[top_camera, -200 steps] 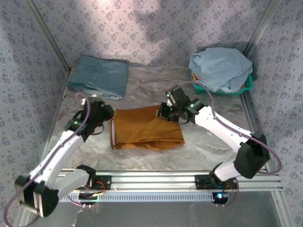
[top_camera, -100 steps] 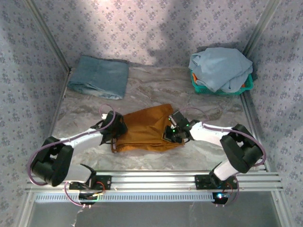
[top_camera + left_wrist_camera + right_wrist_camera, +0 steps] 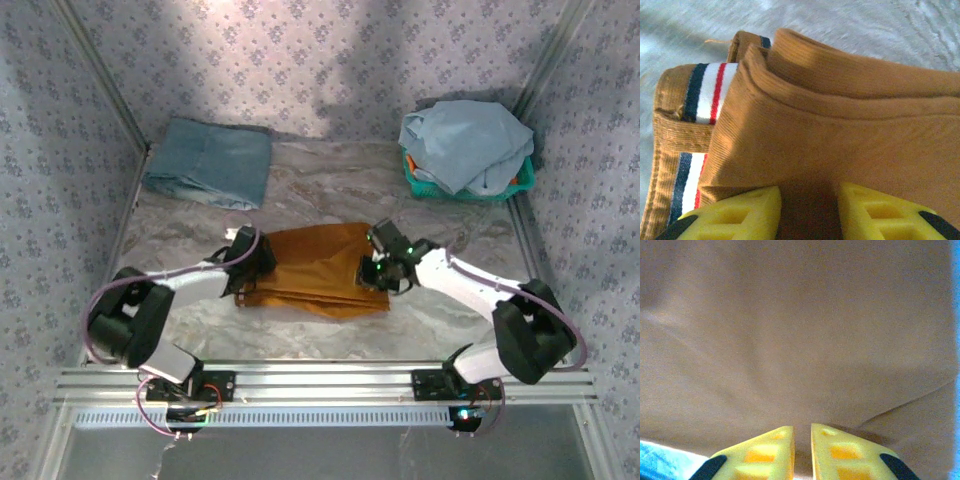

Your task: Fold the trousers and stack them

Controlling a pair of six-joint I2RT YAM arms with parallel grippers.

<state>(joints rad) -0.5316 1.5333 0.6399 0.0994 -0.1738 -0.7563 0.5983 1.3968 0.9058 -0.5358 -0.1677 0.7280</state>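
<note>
The rust-orange trousers (image 3: pixel 315 272) lie folded in a flat bundle at the middle of the table. My left gripper (image 3: pixel 260 267) is at their left end, by the striped waistband trim (image 3: pixel 705 92). In the left wrist view its yellow fingers (image 3: pixel 740 212) press on the thick fold with cloth filling the gap at my left gripper (image 3: pixel 810 195). At the bundle's right end my right gripper (image 3: pixel 376 272) moves low above the cloth. In the right wrist view my right gripper (image 3: pixel 802 435) has its tips a narrow slit apart over the trousers (image 3: pixel 800 340).
A folded teal-blue garment (image 3: pixel 208 162) lies at the back left. A green basket (image 3: pixel 522 182) at the back right holds a pale blue garment (image 3: pixel 465 138). Patterned walls close in three sides, and an aluminium rail (image 3: pixel 320 378) runs along the near edge.
Both grippers came in low over the trousers' two ends. The bundle lies about as deep from front to back as before. The right jaws have parted slightly.
</note>
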